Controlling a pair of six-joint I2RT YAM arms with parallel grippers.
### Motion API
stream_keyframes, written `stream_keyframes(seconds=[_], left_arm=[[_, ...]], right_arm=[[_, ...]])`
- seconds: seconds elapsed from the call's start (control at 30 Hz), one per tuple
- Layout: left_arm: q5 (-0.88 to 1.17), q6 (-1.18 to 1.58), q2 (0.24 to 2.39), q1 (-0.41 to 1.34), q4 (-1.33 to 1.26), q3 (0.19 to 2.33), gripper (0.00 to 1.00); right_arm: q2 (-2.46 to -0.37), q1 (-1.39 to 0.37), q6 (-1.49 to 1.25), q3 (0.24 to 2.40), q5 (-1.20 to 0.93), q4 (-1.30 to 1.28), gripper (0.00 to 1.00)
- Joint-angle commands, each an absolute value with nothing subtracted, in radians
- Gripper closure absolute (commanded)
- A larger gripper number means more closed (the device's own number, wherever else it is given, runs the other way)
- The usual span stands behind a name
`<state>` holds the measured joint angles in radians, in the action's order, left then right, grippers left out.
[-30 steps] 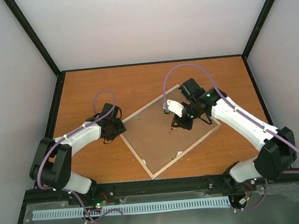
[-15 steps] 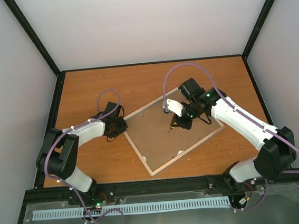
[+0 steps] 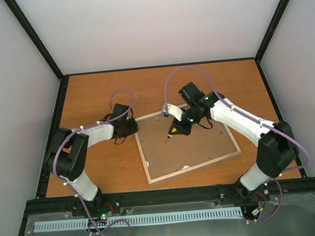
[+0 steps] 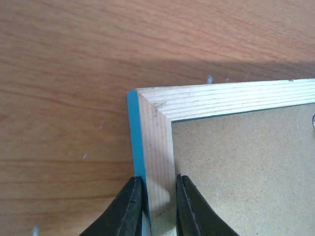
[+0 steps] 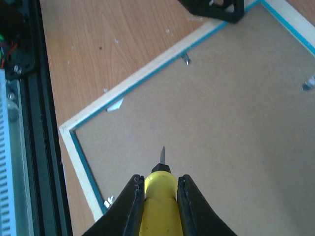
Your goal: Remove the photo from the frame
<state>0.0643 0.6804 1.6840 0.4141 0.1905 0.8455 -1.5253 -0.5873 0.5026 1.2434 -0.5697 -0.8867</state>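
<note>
Your left arm lies low beside the frame [image 3: 142, 152]. The left gripper [image 4: 158, 196] is pinched narrow on the rail at the frame's far-left corner. Your right arm bends over the frame's middle, the right gripper [image 5: 160, 189] clamped on a yellow-handled tool [image 5: 158, 209], its tip above the backing board [image 5: 236, 113]. The frame is face down on the wooden table [image 3: 99, 95], photo hidden. Pale walls [image 3: 154, 23] stand around.

Bare table [image 3: 143, 88] lies open behind and right of the frame [image 3: 195, 167]. The left gripper [image 4: 158, 194] occupies its rear-left corner. The right gripper [image 5: 158, 196], clasping a yellow-handled tool [image 5: 161, 183], overhangs the backing board [image 3: 193, 142].
</note>
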Motion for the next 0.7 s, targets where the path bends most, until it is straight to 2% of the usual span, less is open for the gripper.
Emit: stream_keyframes(seconds=[0.0, 0.2, 0.67], left_arm=[[0.154, 0.593, 1.727, 0.397, 0.125, 0.874, 0.99], [0.209, 0.631, 1.712, 0.384, 0.093, 0.867, 0.99], [0.253, 0.699, 1.694, 0.383, 0.047, 0.828, 0.99]], right_arm=[[-1.585, -0.597, 0.377, 1.266, -0.672, -0.700, 0.97], [-1.716, -0.599, 0.288, 1.327, -0.735, -0.593, 0.97], [-1.918, -0.632, 0.239, 1.465, -0.799, -0.606, 0.97]])
